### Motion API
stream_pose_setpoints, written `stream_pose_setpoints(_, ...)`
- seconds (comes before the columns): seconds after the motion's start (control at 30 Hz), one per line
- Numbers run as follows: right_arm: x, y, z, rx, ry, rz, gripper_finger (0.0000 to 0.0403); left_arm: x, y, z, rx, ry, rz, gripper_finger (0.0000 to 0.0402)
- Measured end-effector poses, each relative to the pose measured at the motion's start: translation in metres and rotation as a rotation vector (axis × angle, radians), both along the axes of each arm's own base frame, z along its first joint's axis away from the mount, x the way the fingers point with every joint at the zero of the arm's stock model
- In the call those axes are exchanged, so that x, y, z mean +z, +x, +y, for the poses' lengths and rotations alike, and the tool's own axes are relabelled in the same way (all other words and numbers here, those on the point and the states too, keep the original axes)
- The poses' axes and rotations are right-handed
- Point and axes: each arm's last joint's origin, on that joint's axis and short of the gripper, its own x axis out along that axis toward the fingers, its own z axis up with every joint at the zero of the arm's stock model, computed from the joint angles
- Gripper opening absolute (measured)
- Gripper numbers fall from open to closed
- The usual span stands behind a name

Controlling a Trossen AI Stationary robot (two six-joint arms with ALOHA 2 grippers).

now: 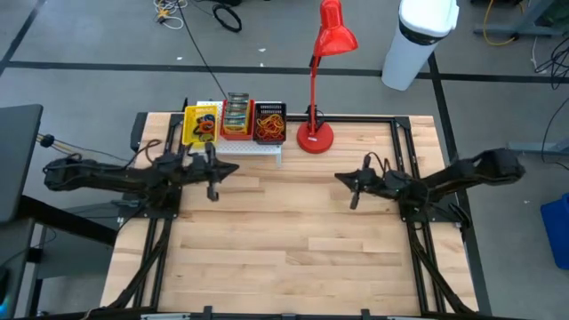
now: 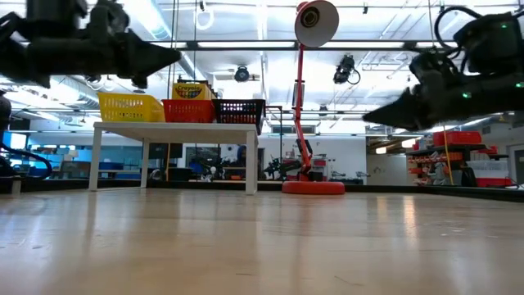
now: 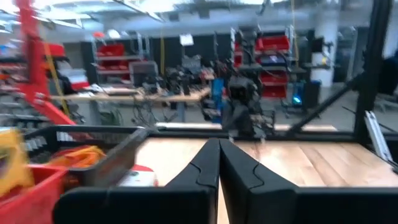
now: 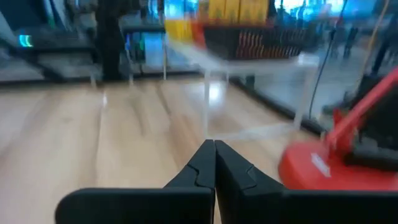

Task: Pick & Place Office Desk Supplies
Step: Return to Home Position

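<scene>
Hazard: left end effector [image 1: 212, 188], closed empty near rack [image 1: 258, 149], could clip it retracting; right end effector [image 1: 355, 197], likewise closed, hangs apart.

Pale wood-plank table [image 1: 293, 240] with soft sheen, glossy red lamp [image 1: 333, 37], matt black jaws, smooth white shelf [image 2: 176, 127]

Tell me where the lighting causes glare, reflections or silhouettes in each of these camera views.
Low view: bright ceiling lights behind leave the left arm and right arm as dark silhouettes; the table carries a pale sheen. High view: even light, no harsh glare. Right wrist view: a bright reflection on the wood beyond the shut right gripper, near the white rack.
</scene>
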Motion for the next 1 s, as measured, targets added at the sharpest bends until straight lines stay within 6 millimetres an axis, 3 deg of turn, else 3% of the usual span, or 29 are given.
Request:
stream_pose_setpoints(0.23,0.004,-0.012,0.003,0.033,0.121,0.028,0.0001,-0.012,-0.021,-0.003,0.006,-0.014,-0.048,0.0008)
stream_pose_setpoints(0.37,0.012,-0.016,0.011,0.092,0.080,-0.005,0.0001,-0.019,-0.024,-0.003,0.002,-0.058,0.030,0.0006)
stream_pose_setpoints(0.63,0.021,-0.031,0.013,0.079,0.019,-0.008,0.0000,-0.014,-0.037,-0.003,0.057,-0.034,-0.004,0.0007)
stream_pose_setpoints(1.0,0.032,-0.067,0.009,0.048,0.023,-0.117,0.0000,-0.023,-0.056,-0.002,0.188,-0.075,0.047,0.0009)
